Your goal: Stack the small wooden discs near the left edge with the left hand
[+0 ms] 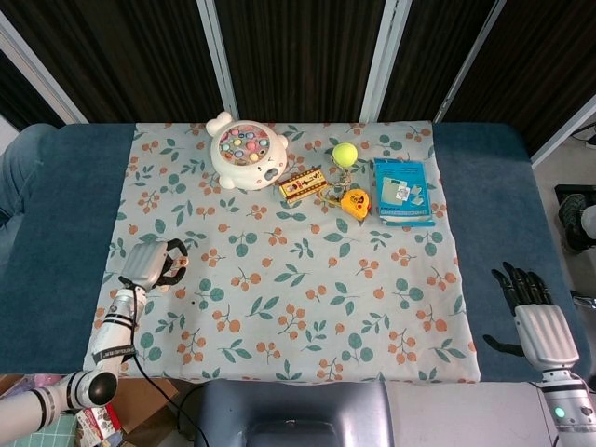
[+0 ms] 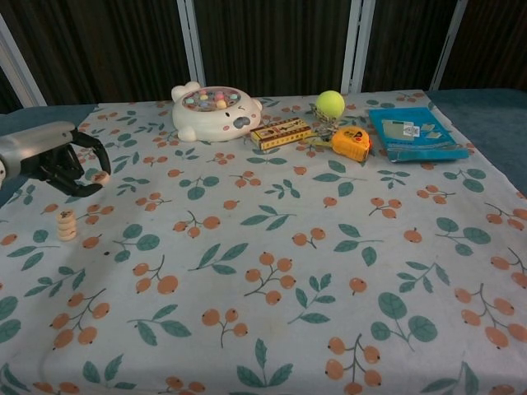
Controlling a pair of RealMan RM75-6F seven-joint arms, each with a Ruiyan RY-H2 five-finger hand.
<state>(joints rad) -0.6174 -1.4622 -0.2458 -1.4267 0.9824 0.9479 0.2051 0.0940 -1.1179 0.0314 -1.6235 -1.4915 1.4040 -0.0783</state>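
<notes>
At the left edge of the chest view, left hand (image 2: 70, 162) hovers above the cloth, dark fingers (image 2: 92, 169) curled inward, pinching a small wooden disc (image 2: 101, 176) at the tips. Head view puts the same hand (image 1: 154, 265) at lower left, over the floral tablecloth (image 1: 307, 307) near its left edge. Just below the hand in the chest view, stack of small wooden discs (image 2: 65, 225) stands upright on the cloth, apart from the hand.

Upper centre: white fishing toy (image 2: 216, 112), then a patterned wooden box (image 2: 281, 132), yellow tape measure (image 2: 351, 142), tennis ball (image 2: 330, 103). Upper right: blue book (image 2: 417, 132) lying flat.

Lower right of the head view: right hand (image 1: 533, 312) off the cloth, over the blue table edge (image 1: 494, 279), fingers extended and slightly spread, holding nothing.
</notes>
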